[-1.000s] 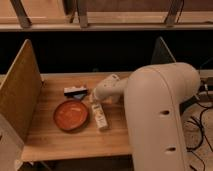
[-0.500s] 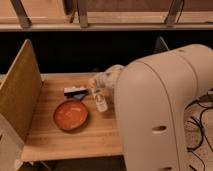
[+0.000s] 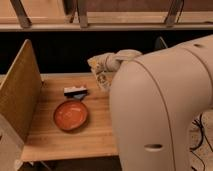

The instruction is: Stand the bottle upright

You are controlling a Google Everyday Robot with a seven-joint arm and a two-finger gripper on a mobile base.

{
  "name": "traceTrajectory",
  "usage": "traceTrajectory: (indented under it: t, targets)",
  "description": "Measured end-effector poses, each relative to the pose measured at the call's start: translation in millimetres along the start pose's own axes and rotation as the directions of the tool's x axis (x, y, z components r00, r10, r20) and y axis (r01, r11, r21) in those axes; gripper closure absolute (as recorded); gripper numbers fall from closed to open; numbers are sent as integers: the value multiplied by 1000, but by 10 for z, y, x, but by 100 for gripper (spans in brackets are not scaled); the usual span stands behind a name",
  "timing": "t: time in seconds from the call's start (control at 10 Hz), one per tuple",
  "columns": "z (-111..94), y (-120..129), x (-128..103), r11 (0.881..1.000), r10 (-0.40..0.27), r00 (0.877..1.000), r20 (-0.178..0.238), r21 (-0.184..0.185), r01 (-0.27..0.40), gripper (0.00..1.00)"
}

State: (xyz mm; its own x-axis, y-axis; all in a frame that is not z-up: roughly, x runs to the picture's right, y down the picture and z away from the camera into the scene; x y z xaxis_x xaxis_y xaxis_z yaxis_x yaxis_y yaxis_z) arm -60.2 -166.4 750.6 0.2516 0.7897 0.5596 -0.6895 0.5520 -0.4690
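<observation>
The bottle (image 3: 104, 80), slim and whitish with a printed label, hangs tilted above the wooden table (image 3: 75, 142), just right of the table's middle. My gripper (image 3: 101, 69) is shut on its upper end, coming in from the right at the end of the pale wrist. My arm's large white body (image 3: 160, 115) fills the right side and hides the bottle's lower right part and the table behind it.
An orange plate (image 3: 71, 115) lies on the table left of the bottle. A flat dark-and-white block (image 3: 76, 91) lies just behind the plate. A tall wooden side panel (image 3: 20, 95) walls the table's left edge. A dark gap runs behind the table.
The bottle lay on the table beside the plate a second ago. It has since been raised off the surface and carried back and up, while my arm swung closer and now blocks more of the view.
</observation>
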Motion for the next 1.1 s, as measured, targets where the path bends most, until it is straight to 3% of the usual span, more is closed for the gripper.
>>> traceTrajectory:
  t: [0.1,0.2,0.6,1.1]
  targets:
    - [-31,-1,-82,1000,-16,999,29,-8,16,95]
    - [-114,-19,-262,999,-48,994,96,-16,49,95]
    - [-71,40,-227,999,-36,995,96,-29,39,95]
    - [68,381,-42,995,-6,992,123,-99,18,95]
